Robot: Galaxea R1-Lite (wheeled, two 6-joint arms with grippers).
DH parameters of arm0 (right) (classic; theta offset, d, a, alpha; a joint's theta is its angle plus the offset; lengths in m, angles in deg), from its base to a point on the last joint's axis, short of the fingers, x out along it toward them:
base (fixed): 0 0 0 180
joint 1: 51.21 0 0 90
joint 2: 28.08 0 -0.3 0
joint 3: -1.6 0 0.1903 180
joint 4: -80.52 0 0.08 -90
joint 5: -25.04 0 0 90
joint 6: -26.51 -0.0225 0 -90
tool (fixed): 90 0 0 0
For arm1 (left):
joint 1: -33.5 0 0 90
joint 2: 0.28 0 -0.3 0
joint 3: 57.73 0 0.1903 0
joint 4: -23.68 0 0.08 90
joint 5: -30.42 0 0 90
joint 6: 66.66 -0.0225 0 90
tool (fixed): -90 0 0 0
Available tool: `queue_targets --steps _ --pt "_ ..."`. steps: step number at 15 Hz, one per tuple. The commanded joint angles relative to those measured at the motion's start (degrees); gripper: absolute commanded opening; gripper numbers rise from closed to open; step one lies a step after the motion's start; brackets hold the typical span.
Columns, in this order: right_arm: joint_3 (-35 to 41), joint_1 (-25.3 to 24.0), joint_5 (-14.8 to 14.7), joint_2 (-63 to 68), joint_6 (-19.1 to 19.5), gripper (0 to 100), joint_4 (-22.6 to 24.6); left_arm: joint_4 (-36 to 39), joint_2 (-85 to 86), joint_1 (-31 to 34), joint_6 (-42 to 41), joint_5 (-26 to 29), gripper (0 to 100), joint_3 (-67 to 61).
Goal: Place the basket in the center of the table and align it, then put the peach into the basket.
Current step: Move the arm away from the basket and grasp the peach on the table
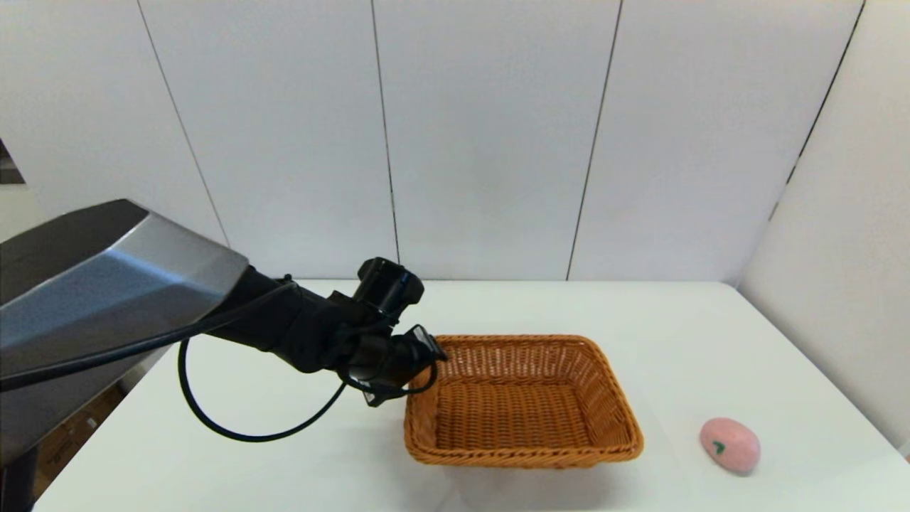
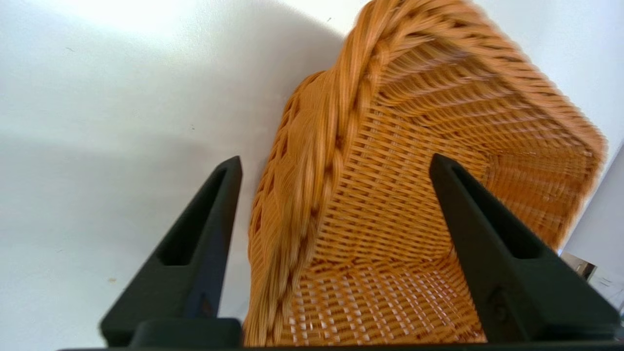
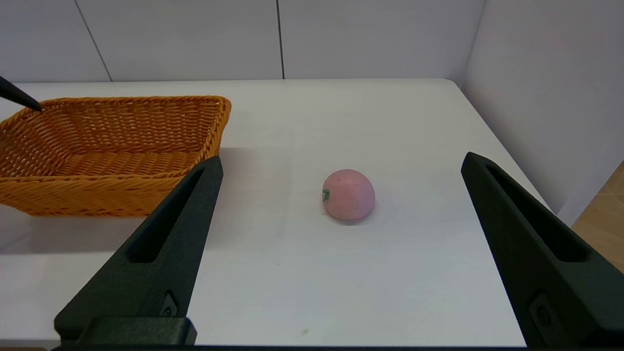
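Left tool (image 1: 426, 359) sat at the basket's (image 1: 522, 402) left rim, near the far-left corner, its two black fingers (image 2: 195, 253) spread wide with the braided rim (image 2: 312, 175) between them, one finger outside the wall and one over the inside. It was released, not clenched; the wrist view showed the wicker between the fingers with room on both sides. Right tool (image 3: 341, 253) was also spread open, out of the head view, aimed low across the desk (image 1: 284, 455) at the peach (image 3: 348, 194), which lay well ahead of it.

The basket rested flat, roughly mid-desk and near the front edge, its long sides close to square with the desk. The peach (image 1: 730, 445) lay to its right, apart from it, closer to the right edge and front corner.

Judged risks: if the left tool closed on only the braid, the light wicker could flex or tip up on one side, and a pull or push from one corner would likely swing the basket out of line rather than slide it straight. The egg-shaped peach would probably roll if a finger nudged it off-centre, and the nearest edges were the right and front ones.

Room looked generous: bare desk behind the basket, to its left, and between basket and peach, so the right arm seemed to have a clear path.
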Motion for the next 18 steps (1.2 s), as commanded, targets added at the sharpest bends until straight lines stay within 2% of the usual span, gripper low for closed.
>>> queue_targets --steps 1,3,6,9,10,11,14,18 --pt "-0.04 -0.02 0.00 0.07 -0.01 100 0.02 -3.40 21.01 2.97 -9.50 -0.36 100 -5.74" --pt "-0.04 -0.02 0.00 0.07 -0.01 100 0.02 -7.71 34.20 3.41 -18.11 -2.73 100 -9.34" --pt "-0.04 -0.02 0.00 0.07 -0.01 100 0.02 -8.23 56.26 3.32 -30.95 -5.28 100 -17.08" --pt "0.05 -0.02 0.00 0.07 -0.01 100 0.02 -10.43 73.92 3.41 -35.87 -5.45 100 -22.09" --pt "-0.04 -0.02 0.00 0.07 -0.09 100 0.02 -12.54 77.88 5.78 -38.33 -6.33 100 -22.79" --pt "-0.04 -0.02 0.00 0.07 -0.01 100 0.02 -14.47 81.66 12.90 -41.93 -6.68 100 -23.67" --pt "-0.04 -0.02 0.00 0.07 -0.09 100 0.02 -14.91 93.35 23.01 -45.97 -6.42 100 -29.47" --pt "-0.04 -0.02 0.00 0.07 -0.01 100 0.02 -14.56 108.11 30.74 -50.63 -5.72 100 -43.62"
